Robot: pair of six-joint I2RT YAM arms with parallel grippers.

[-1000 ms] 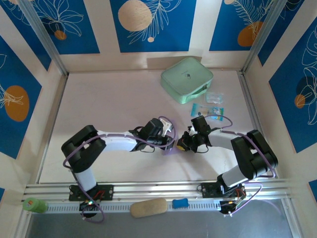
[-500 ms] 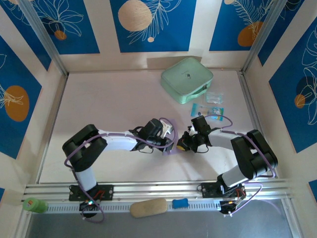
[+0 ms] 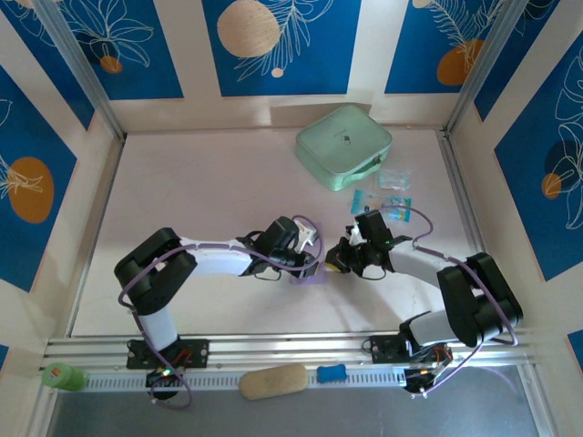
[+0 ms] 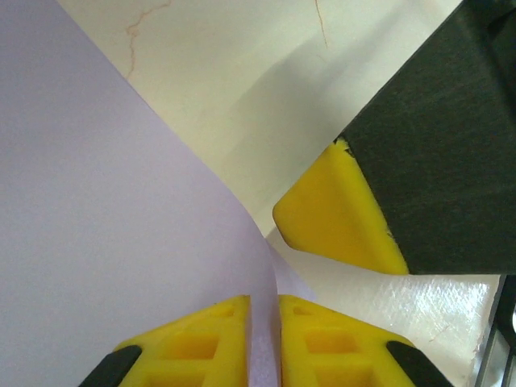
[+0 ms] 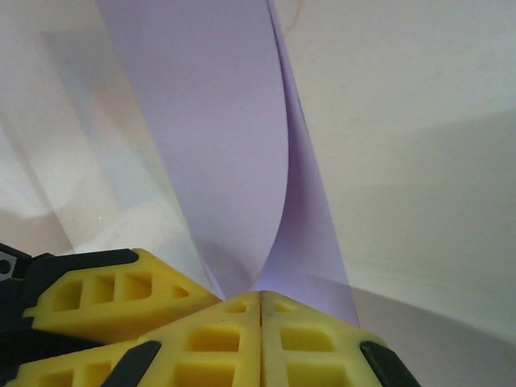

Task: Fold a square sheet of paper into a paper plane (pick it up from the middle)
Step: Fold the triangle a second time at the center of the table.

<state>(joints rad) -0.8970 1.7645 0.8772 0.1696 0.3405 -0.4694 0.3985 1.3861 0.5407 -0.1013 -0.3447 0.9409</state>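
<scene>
**Top view, lower left to centre.** The left arm (image 3: 214, 258) lies as it did a second ago, elbow at the lower left and wrist near the middle. The left hand (image 4: 264, 322) is clamped on the sheet of paper (image 4: 105, 201). In the left wrist view its two yellow fingers (image 4: 201, 343) stand almost together at the bottom edge. The lavender sheet rises from the narrow slit between them and spreads over the left half of the frame.

**Centre.** In the top view the sheet sits slightly below the middle, over the tabletop (image 3: 200, 182) and between the two hands. It has stayed there. Whether it touches the surface cannot be told.

**Right of centre.** The right hand (image 5: 260, 310) is shut and empty beside the same sheet. In the right wrist view the paper curls up from behind its closed fingertips toward the upper middle. One right fingertip shows at centre right of the left wrist view, near the left fingers but apart from them. The right arm (image 3: 478, 305) has changed: its elbow has swung toward the lower right corner but the hand reaches no further toward the centre.

**Upper right of centre.** The mint-green case (image 3: 343, 146) lies closed and unmoved on the tabletop, and its contents cannot be seen. Small blue packets (image 3: 399, 206) and a clear packet (image 3: 394, 178) lie outside it, just below and to its right.
</scene>
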